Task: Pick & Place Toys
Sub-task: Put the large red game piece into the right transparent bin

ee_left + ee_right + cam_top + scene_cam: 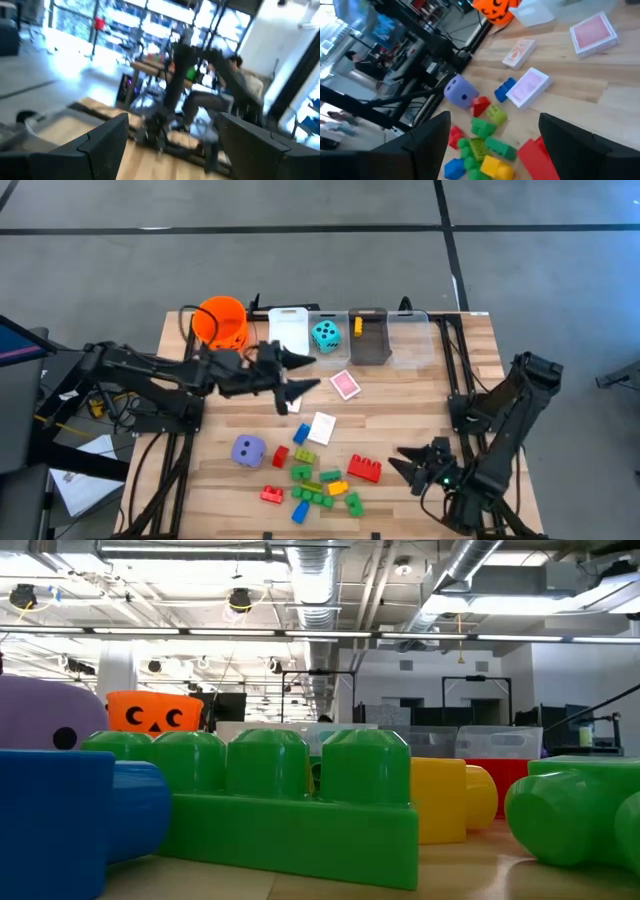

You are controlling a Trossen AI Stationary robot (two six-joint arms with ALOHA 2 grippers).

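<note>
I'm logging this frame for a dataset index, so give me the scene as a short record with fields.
setting: wooden table, bins along the far edge
left gripper: jaws open, empty, above the table near the white bin
right gripper: jaws open, empty, near the table's right edge
teal die: in a clear bin
purple die: on the table
bricks: loose cluster near the front
red brick: largest, right of the cluster
orange bucket: far left corner

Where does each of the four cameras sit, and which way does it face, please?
High: overhead, straight down; both arms, left gripper, right gripper.
Low: table height, past green brick into room; no arm.
Left wrist: across table; own fingers, other arm beyond.
Right wrist: down at toys; own fingers.
Shared: purple die, orange bucket.
</note>
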